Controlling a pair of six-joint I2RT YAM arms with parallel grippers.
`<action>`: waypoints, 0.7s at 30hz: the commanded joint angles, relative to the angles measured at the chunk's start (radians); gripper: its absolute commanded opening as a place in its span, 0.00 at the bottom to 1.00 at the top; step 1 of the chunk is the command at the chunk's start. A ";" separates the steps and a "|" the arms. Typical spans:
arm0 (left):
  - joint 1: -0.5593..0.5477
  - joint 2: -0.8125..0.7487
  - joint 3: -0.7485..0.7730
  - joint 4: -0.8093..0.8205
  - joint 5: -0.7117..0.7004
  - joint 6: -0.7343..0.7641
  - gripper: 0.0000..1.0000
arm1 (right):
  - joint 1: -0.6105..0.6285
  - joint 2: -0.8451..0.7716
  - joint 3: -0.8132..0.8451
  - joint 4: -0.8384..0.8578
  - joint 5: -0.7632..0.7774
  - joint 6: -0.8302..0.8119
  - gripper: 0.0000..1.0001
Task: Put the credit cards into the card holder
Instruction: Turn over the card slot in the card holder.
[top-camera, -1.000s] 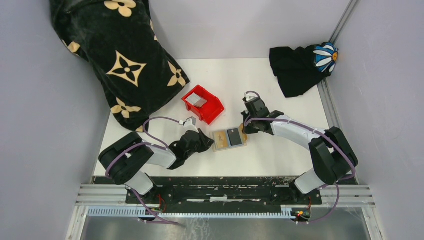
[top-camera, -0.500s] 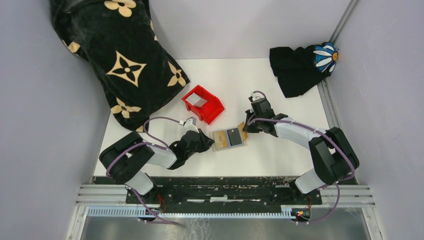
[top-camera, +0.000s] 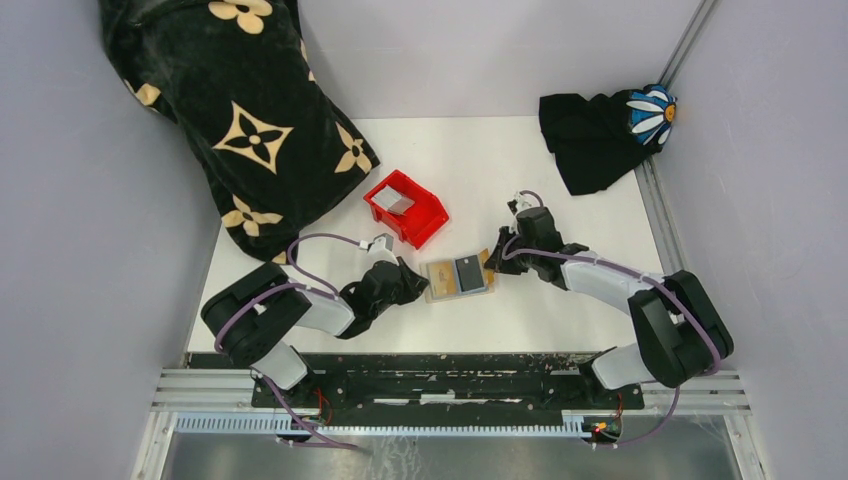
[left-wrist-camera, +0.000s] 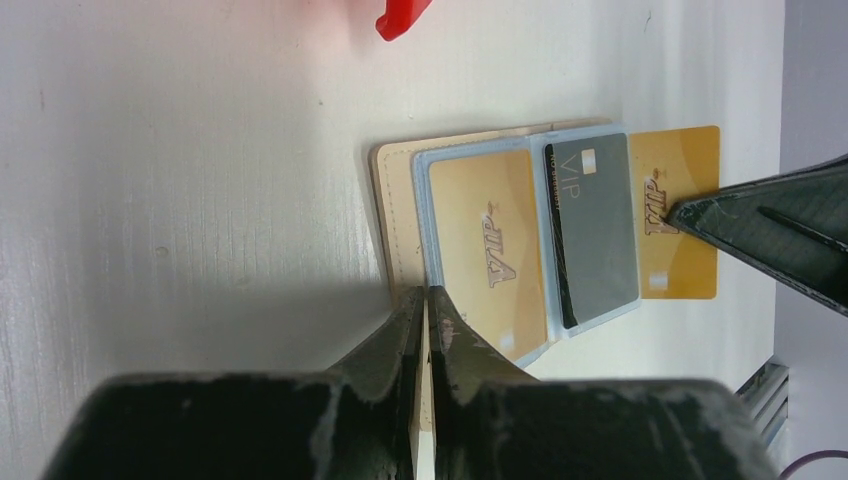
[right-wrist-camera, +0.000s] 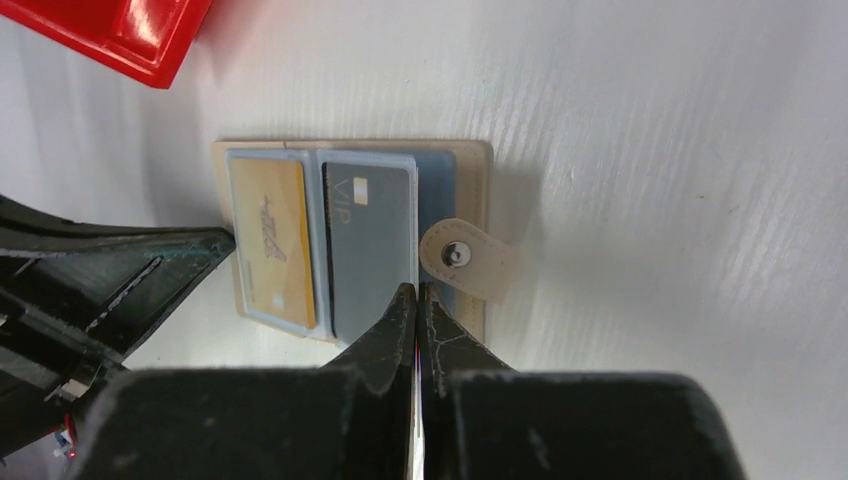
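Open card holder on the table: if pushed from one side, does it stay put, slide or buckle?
Probably slides: the card holder looks thin and lies flat on the smooth white table. Probably soft rather than stiff, as its snap tab folds over the edge. The left pincer, closed at its edge, likely anchors it.

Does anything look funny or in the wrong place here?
Yes. One gold card sticks out past the right edge of the holder, pinched by the right gripper, not in a slot yet. The snap tab is flopped inward over the empty slot there, so it may get in the way.
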 joint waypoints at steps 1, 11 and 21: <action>-0.009 0.029 0.014 -0.039 -0.024 0.036 0.11 | -0.002 -0.081 -0.009 0.025 -0.037 0.010 0.01; -0.014 0.045 0.026 -0.043 -0.019 0.031 0.11 | 0.006 -0.126 0.000 0.040 -0.082 0.024 0.01; -0.017 0.036 0.035 -0.065 -0.020 0.035 0.10 | 0.098 -0.064 0.029 0.092 -0.071 0.050 0.01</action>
